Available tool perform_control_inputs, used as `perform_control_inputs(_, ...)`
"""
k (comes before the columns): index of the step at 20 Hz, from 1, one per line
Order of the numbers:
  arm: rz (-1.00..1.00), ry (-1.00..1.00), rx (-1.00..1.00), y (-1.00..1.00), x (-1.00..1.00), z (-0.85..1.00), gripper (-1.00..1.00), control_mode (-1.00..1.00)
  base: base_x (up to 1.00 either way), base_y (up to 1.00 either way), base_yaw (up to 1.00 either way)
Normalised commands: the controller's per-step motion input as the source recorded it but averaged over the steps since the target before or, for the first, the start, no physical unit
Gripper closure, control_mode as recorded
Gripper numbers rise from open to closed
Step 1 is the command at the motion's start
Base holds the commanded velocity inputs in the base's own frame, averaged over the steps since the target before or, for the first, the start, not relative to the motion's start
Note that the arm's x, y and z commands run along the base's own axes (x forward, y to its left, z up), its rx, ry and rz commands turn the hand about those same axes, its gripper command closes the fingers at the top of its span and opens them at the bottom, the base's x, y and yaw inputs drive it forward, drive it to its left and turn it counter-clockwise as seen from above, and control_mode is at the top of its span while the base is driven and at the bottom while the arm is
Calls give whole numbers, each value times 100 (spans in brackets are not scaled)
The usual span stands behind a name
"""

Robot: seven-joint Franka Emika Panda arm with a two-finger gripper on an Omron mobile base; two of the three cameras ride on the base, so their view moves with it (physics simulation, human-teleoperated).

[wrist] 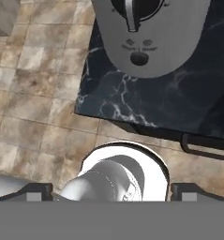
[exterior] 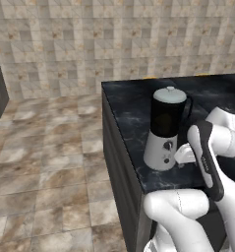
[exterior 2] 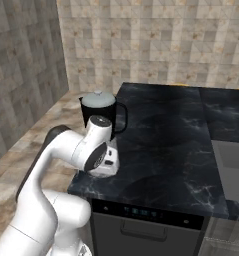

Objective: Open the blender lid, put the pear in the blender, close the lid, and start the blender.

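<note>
The blender (exterior: 165,130) stands near the left front corner of the dark counter, its white base (wrist: 146,47) bearing a dark knob (wrist: 134,9) and a small button (wrist: 139,58). The blender lid (exterior: 169,94) sits shut on the dark jar (exterior 2: 102,112). My gripper (exterior: 184,154) hangs close in front of the blender base, to its right in the left base view, and hides it in the right base view. Seen from the hand, the gripper (wrist: 112,191) is open, fingertips (wrist: 38,191) wide apart with nothing held. The pear is out of view.
The black marble counter (exterior: 133,113) ends just left of the blender and drops to the tiled floor (exterior: 50,147). A dishwasher front (exterior 2: 141,225) sits under the counter. A sink (exterior 2: 233,160) lies to the far right. A tiled wall runs behind.
</note>
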Motion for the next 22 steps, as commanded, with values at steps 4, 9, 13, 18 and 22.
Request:
perform_control_inputs(4, 50, 0, 18, 18, 2, -17, -100, -100, 0, 0, 0)
perform_control_inputs(9, 48, -1, 17, 23, 19, -17, -100, -100, 0, 0, 0)
perform_control_inputs(13, 48, -13, 15, 4, 9, -38, -100, -100, 0, 0, 0)
perform_control_inputs(18, 33, -29, 16, -1, 0, -34, -100, -100, 0, 0, 0)
perform_control_inputs(22, 23, -38, 15, -2, 0, -5, -100, -100, 0, 0, 0)
